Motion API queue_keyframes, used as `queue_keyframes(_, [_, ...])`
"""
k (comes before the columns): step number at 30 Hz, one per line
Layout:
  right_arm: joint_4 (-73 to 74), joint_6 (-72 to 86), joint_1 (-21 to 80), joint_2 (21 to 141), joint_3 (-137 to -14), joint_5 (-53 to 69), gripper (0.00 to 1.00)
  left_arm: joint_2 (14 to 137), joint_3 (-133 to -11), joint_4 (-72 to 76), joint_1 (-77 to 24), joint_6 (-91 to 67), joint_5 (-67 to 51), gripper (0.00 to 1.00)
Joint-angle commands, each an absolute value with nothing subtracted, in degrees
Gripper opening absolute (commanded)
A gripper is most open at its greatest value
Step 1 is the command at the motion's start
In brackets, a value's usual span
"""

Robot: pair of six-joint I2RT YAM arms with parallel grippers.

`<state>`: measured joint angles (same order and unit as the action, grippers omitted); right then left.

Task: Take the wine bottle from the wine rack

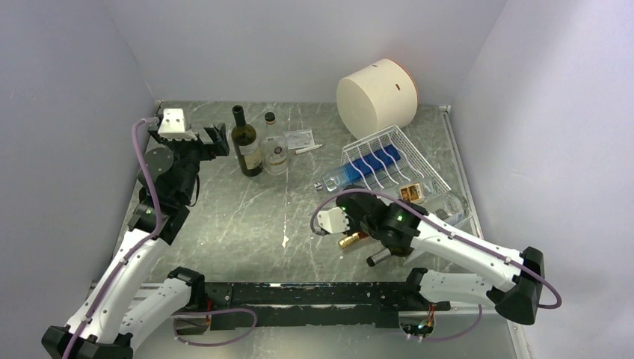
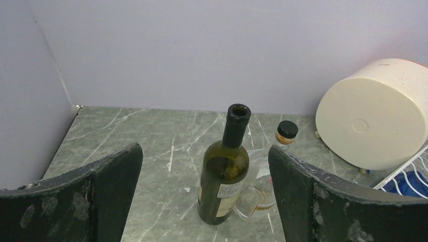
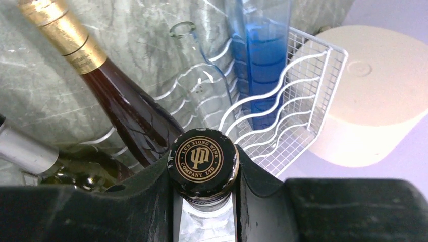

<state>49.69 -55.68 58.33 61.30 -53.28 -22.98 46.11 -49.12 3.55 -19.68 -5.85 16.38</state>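
The white wire wine rack (image 1: 419, 153) lies at the right of the table with several bottles on it. My right gripper (image 3: 204, 162) is shut on the neck of a wine bottle with a black cap (image 3: 203, 157) printed in gold; its body is hidden below the fingers. In the top view the right gripper (image 1: 357, 213) sits at the rack's near left end. A dark bottle with gold foil (image 3: 101, 75), a clear bottle (image 3: 197, 65) and a blue bottle (image 3: 262, 55) lie on the rack (image 3: 303, 101) ahead. My left gripper (image 1: 217, 140) is open and empty.
An upright green wine bottle (image 2: 224, 166) and a small clear bottle with a black cap (image 2: 286, 132) stand in front of the left gripper (image 2: 204, 153). A big cream cylinder (image 1: 376, 96) lies behind the rack. A silver-capped bottle (image 3: 25, 151) lies left of the right gripper. Walls enclose three sides.
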Motion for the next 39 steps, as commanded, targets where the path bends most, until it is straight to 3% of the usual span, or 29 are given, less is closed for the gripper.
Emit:
queue_keyframes(1, [46.72, -50.64, 58.62, 57.3, -56.48, -26.41, 0.0, 46.2, -50.98, 4.01, -20.04, -6.37, 15.07, 0.98])
queue_keyframes(22, [28.16, -34.39, 58.54, 53.24, -70.95, -32.08, 0.0, 47.0, -50.59, 4.1, -20.48, -5.91, 16.36, 0.98])
queue_keyframes(30, [12.12, -27.81, 58.54, 64.02, -77.83, -40.02, 0.0, 46.72, -50.56, 4.21, -20.43, -5.19, 17.84, 0.99])
queue_keyframes(39, [-3.08, -16.9, 58.3, 75.56, -84.63, -38.35, 0.0, 46.55, -50.6, 4.26, -20.48, -4.66, 18.37, 0.99])
